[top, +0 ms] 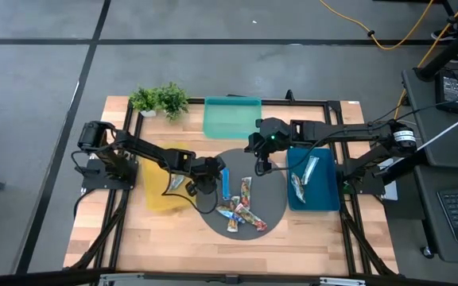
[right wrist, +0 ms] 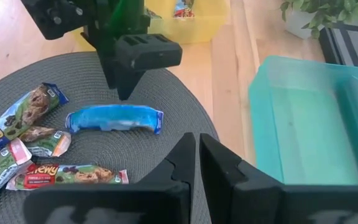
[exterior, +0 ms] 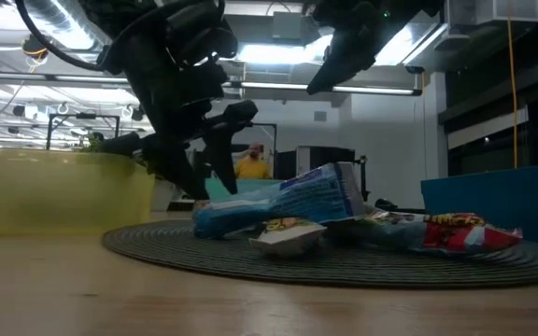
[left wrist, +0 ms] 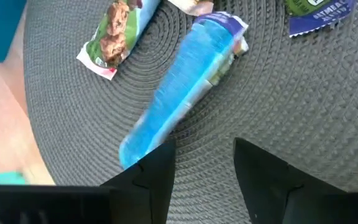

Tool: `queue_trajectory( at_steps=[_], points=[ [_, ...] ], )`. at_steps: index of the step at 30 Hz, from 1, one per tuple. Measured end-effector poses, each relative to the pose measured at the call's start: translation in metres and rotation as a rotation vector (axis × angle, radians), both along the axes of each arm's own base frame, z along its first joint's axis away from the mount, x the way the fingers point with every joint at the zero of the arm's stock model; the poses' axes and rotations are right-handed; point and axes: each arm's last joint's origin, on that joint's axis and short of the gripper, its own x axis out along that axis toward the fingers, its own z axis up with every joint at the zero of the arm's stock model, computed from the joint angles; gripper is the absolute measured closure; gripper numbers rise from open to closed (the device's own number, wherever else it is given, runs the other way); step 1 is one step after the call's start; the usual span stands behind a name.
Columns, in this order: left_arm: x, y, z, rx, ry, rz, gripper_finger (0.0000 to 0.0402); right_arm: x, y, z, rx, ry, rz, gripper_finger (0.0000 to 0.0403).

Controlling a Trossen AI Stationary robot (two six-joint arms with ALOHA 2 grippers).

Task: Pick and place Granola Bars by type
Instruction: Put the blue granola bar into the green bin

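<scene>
I have the left tool [top: 207,176] low over the far-left part of the round grey mat [top: 273,208], its jaws parted and holding nothing. The blue bar [left wrist: 178,98] lies flat on the mat right ahead of the fingertips [left wrist: 157,165], its near end just at one finger; I cannot tell whether they touch. In the right wrist view the same bar lies slightly curved just beyond that tool's tip.

Past the blue bar from the left tool, a loose cluster of red and green-printed bars [top: 241,213] lies on the mat, some overlapping. One green-printed bar [left wrist: 118,34] lies just beside the blue one, a gap between them.

Behind the left tool sits the yellow tray [top: 156,195] with bars in it.

My right tool [top: 261,167] hangs above the far edge of the mat, fingers pressed together on nothing. Just beside it, on its outer side, is the dark-blue tray [top: 324,199] with a couple of pale bars [top: 304,176] inside. Ahead of it in the wrist view is the teal tray [right wrist: 309,121], and a small potted plant [top: 160,99] stands at the worktop [top: 133,238] corner beyond.
</scene>
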Motion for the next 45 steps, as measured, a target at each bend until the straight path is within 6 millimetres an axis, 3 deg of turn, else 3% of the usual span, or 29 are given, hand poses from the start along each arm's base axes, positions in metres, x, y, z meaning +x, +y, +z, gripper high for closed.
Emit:
queue_trajectory(
  at_steps=[7, 14, 19, 24, 31, 37, 45],
  points=[
    [0.003, 0.003, 0.006, 0.081, -0.019, 0.058, 0.0269, 0.0, 0.0, 0.0, 0.0, 0.0, 0.0, 0.0375],
    [0.005, 0.002, 0.03, 0.058, 0.007, 0.035, 0.0268, 0.0, 0.0, 0.0, -0.001, 0.0, 0.001, 0.0375],
    [0.009, 0.005, 0.052, 0.025, -0.069, 0.02, 0.027, 0.0, 0.0, 0.0, -0.006, -0.001, 0.005, 0.0375],
    [0.019, 0.012, 0.057, 0.0, -0.168, -0.002, 0.0268, 0.001, 0.0, -0.001, -0.016, 0.004, 0.016, 0.038],
    [0.034, 0.021, 0.035, 0.015, -0.176, 0.003, 0.0269, 0.0, 0.0, -0.002, -0.013, 0.018, 0.019, 0.0396],
    [0.045, 0.024, 0.012, 0.05, -0.164, -0.004, 0.0268, -0.001, 0.001, -0.004, 0.0, 0.034, 0.031, 0.0384],
    [0.046, 0.024, 0.004, 0.012, -0.151, 0.054, 0.027, -0.003, 0.001, -0.006, 0.0, 0.064, 0.035, 0.0388]
  ],
)
